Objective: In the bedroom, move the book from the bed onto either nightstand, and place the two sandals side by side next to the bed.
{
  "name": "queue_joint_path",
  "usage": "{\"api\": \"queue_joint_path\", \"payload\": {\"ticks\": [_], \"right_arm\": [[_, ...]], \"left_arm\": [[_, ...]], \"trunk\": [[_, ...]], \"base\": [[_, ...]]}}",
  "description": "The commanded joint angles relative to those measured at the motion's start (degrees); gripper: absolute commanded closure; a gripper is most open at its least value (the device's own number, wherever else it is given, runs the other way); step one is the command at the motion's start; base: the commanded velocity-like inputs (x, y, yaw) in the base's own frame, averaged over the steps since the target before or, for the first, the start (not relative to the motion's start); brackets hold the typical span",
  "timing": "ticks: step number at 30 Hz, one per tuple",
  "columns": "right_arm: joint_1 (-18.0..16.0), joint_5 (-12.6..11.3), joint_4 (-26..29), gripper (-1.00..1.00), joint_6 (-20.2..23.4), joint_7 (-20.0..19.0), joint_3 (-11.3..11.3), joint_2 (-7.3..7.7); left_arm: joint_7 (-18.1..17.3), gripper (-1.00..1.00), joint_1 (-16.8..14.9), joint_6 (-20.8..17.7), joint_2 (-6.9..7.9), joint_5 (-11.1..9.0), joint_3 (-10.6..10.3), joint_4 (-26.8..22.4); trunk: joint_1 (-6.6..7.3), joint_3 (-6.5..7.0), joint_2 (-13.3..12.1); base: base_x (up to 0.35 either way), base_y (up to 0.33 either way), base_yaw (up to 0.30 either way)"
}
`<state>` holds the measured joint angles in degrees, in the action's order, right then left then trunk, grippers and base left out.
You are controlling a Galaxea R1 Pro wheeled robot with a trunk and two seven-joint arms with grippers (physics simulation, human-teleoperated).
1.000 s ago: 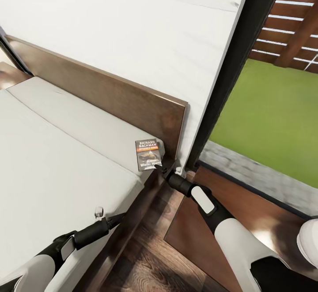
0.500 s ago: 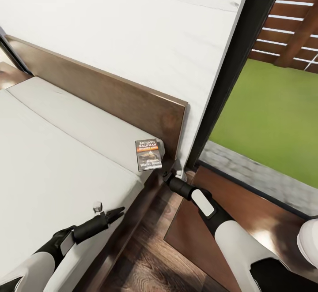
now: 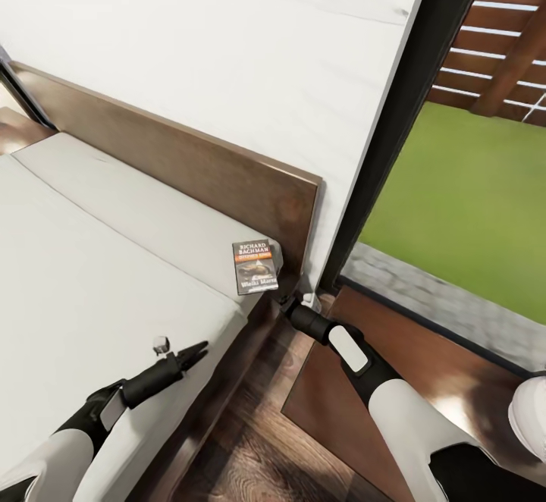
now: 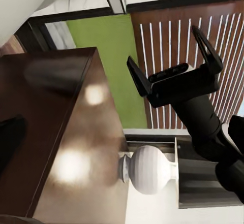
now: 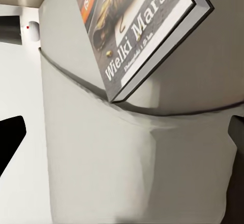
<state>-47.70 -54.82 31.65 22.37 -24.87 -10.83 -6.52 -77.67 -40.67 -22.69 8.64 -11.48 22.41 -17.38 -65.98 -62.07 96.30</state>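
The book [image 3: 254, 265], dark with white "RICHARD BACHMAN" lettering and an orange band, lies flat on the pale mattress corner of the bed [image 3: 91, 259], close to the headboard. Up close, the book [image 5: 137, 26] overhangs the mattress edge slightly. My right gripper [image 3: 287, 301] hovers just off the bed's side, a little short of the book, and it stands open [image 4: 173, 56] with nothing between its fingers. Over the mattress's near edge my left gripper [image 3: 191, 352] is open and empty. The nightstand [image 3: 334, 403] with its glossy brown top stands under my right arm. The two sandals are out of view.
A white lamp base [image 3: 531, 415] sits on the nightstand's far right; the lamp [image 4: 147, 169] also appears from the left wrist. A dark window frame [image 3: 394, 123] rises beside the headboard [image 3: 189, 161], with grass outside. A narrow strip of wood floor [image 3: 250, 441] separates bed and nightstand.
My right gripper has drawn back a little from the book's near edge. My left arm has lifted and moved forward over the mattress. The book has not moved.
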Motion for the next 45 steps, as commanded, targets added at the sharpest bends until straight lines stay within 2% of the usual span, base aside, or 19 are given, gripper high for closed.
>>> {"api": "queue_joint_path", "payload": {"ticks": [1,5,6,14,23,26,27,28,31,32,33,35,37,39,40,42,45], "right_arm": [[-0.03,-0.38,-0.01,-1.0,0.22,-0.01,-0.07,0.02],[-0.03,-0.38,-0.01,-1.0,0.22,-0.01,-0.07,0.02],[-0.03,-0.38,-0.01,-1.0,0.22,-0.01,-0.07,0.02],[-0.03,-0.38,-0.01,-1.0,0.22,-0.01,-0.07,0.02],[-0.03,-0.38,-0.21,-1.0,0.18,0.05,-0.07,0.02],[-0.03,-0.38,-0.5,-1.0,0.15,0.07,-0.07,0.02],[-0.03,-0.38,-0.54,-1.0,0.15,0.07,-0.07,0.02],[-0.03,-0.38,-0.6,-1.0,0.14,0.07,-0.07,0.02],[-0.03,-0.38,-0.71,-1.0,0.13,0.08,-0.07,0.02],[-0.03,-0.38,-0.71,-1.0,0.13,0.08,-0.07,0.02],[-0.03,-0.38,-0.74,-1.0,0.13,0.08,-0.07,0.02],[-0.03,-0.38,-0.77,-1.0,0.13,0.08,-0.07,0.02],[-0.03,-0.38,-0.78,-1.0,0.13,0.08,-0.07,0.02],[-0.03,-0.38,-0.79,-1.0,0.13,0.08,-0.07,0.02],[-0.03,-0.38,-0.8,-1.0,0.13,0.08,-0.07,0.02],[-0.03,-0.38,-0.8,-1.0,0.13,0.08,-0.07,0.02],[-0.03,-0.38,-0.8,-1.0,0.13,0.08,-0.07,0.02]], "left_arm": [[-0.16,-1.0,-0.02,-0.27,0.0,-0.12,0.35,0.01],[-0.13,-1.0,-0.02,1.01,0.04,-0.12,1.67,-0.01],[-0.12,-1.0,-0.02,1.87,0.04,-0.12,7.13,-0.02],[-0.12,-1.0,-0.02,1.8,0.06,-0.22,7.14,-0.02],[-0.2,-1.0,-0.02,1.76,0.25,-0.37,7.36,-0.45],[-0.22,-1.0,-0.02,1.36,0.19,-0.42,7.34,-3.11],[-0.22,-1.0,-0.02,0.88,0.13,-0.43,7.33,-4.39],[-0.21,-1.0,-0.02,-0.96,0.01,-0.45,7.27,-7.63],[0.07,-1.0,-0.02,-12.45,-0.31,-0.27,7.18,-19.34],[0.31,-1.0,-0.02,-14.37,-0.36,-0.24,7.19,-21.06],[1.2,-1.0,-0.02,-17.24,-0.43,-0.2,7.23,-24.07],[3.97,-1.0,-0.02,-19.71,-0.42,-0.16,7.31,-27.19],[6.66,-1.0,-0.02,-20.61,-0.34,-0.18,7.34,-28.43],[12.75,-1.0,-0.02,-21.27,-0.01,-0.24,7.37,-30.03],[18.15,-1.0,-0.02,-20.26,0.84,-0.18,7.38,-32.68],[22.26,-1.0,-0.02,-18.43,1.26,-0.07,7.37,-34.47],[33.11,-1.0,-0.02,-11.88,1.92,0.02,7.32,-37.08]], "trunk": [[0.23,0.15,-0.4],[1.11,0.87,-2.01],[1.33,1.05,-2.41],[3.08,2.49,-5.61],[3.08,2.49,-5.61],[3.08,2.49,-5.61],[3.08,2.49,-5.61],[3.08,2.49,-5.61],[3.74,3.03,-6.82],[3.96,3.21,-7.22],[4.18,3.39,-7.62],[4.18,3.39,-7.62],[4.18,3.39,-7.62],[4.18,3.39,-7.62],[4.18,3.39,-7.62],[4.18,3.39,-7.62],[4.18,3.39,-7.62]], "base": [[0.0,0.0,0.0],[0.0,0.0,0.0],[0.0,0.0,0.0],[0.0,0.0,0.0],[0.0,0.0,0.0],[0.0,0.0,0.0],[0.0,0.0,0.0],[0.0,0.0,0.0],[0.0,0.0,0.0],[0.0,0.0,0.0],[0.0,0.0,0.0],[0.0,0.0,0.0],[0.0,0.0,0.0],[0.0,0.0,0.0],[0.0,0.0,0.0],[0.0,0.0,0.0],[0.0,0.0,0.0]]}}
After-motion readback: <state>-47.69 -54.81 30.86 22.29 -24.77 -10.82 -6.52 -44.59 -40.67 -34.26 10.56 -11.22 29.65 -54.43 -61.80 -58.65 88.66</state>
